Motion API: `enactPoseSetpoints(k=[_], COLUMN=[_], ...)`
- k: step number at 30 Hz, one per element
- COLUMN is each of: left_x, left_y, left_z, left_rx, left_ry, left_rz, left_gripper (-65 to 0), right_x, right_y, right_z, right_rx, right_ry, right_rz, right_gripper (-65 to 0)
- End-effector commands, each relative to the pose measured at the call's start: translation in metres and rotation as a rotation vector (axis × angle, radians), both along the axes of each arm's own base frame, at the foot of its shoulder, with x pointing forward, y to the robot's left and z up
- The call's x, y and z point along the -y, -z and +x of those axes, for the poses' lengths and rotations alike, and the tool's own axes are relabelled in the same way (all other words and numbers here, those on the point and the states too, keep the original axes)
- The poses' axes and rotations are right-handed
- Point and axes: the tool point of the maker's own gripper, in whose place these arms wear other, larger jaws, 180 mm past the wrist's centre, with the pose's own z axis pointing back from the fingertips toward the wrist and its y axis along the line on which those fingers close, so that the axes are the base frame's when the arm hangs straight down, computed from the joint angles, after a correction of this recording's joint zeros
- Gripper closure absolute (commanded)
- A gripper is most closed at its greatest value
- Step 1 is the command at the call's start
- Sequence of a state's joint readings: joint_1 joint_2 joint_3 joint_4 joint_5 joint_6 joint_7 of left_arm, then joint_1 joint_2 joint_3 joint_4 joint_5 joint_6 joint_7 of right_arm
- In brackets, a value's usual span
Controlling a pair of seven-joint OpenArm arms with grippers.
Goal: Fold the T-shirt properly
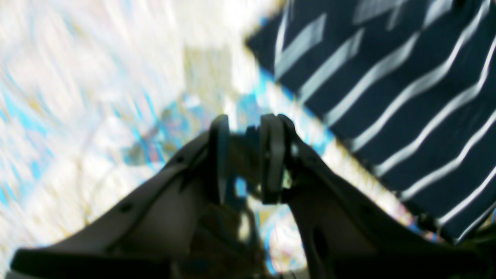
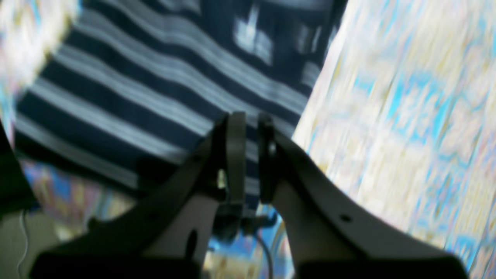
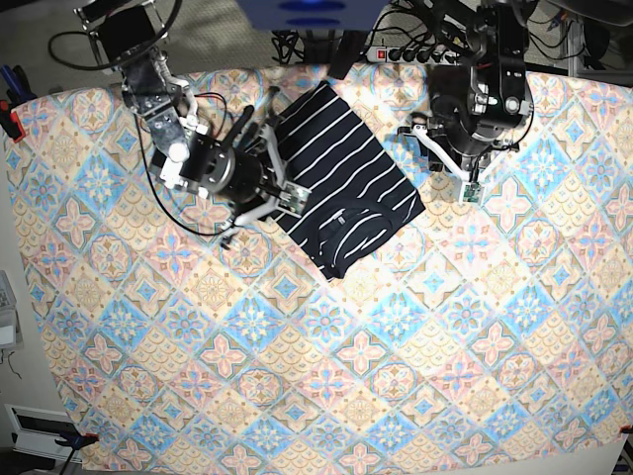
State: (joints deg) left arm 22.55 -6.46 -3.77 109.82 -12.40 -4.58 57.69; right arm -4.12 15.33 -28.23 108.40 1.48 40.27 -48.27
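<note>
A pastel diamond-tile tablecloth [image 3: 326,376] covers the whole work surface, its blue, peach and cream tiles running out to the right and near edges of the base view. Beyond the far edge a power strip [image 3: 420,52] and a tangle of dark cables [image 3: 297,45] lie on the floor, and a strip of pale floor shows down the left side.

The T-shirt [image 3: 341,183] lies on the far half of the cloth, folded into a compact slanted rectangle with its pinstripes running diagonally. It sits between the two arms, its collar end toward the near right.

The right gripper [image 2: 251,155] is at the shirt's left edge. In its wrist view the two pads stand nearly together with only a thin slit between them, and striped fabric shows behind that slit; the blur makes it impossible to say whether any cloth is pinched. The left gripper [image 1: 244,155] hangs over bare tablecloth just beside the shirt's right edge, its pads apart with a clear gap and nothing in it.

Both wrist views are heavily smeared, so the tile pattern reads only as streaks of colour. In the base view the right arm's body covers part of the shirt's left border, and the arm bases are cut off by the far edge of the frame.
</note>
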Motion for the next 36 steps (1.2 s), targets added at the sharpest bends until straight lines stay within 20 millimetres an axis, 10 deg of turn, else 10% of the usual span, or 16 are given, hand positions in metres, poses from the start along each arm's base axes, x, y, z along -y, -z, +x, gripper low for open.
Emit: enactPoseSetpoints(k=[1,14,21,36], left_x=[-0.002,-0.029,-0.022,0.057], left_y=[-0.009,0.000,0.046,0.037], left_z=[0.007,0.005,0.036,0.111], left_rx=[0.046,0.036,-0.063,-0.038], left_ry=[-0.017,-0.221,-0.249,-0.150], left_rz=[-0.005,-0.047,-0.117,-0.254], left_gripper=[-13.5,-13.5,-13.5,-13.5], right_x=[-0.009,-0.101,-0.094,-0.033], right_y=[-0.010,-0.008,-0.006,-0.010], right_z=[0.003,-0.025,-0.022,0.000], right_rx=[0.027,-0.045,-0.043,0.016], right_ry=[-0.015,-0.178,-0.164,-0.057], right_rz=[0.025,0.135,0.124,0.053], right_gripper=[-5.2,-5.2,-5.2,-5.2])
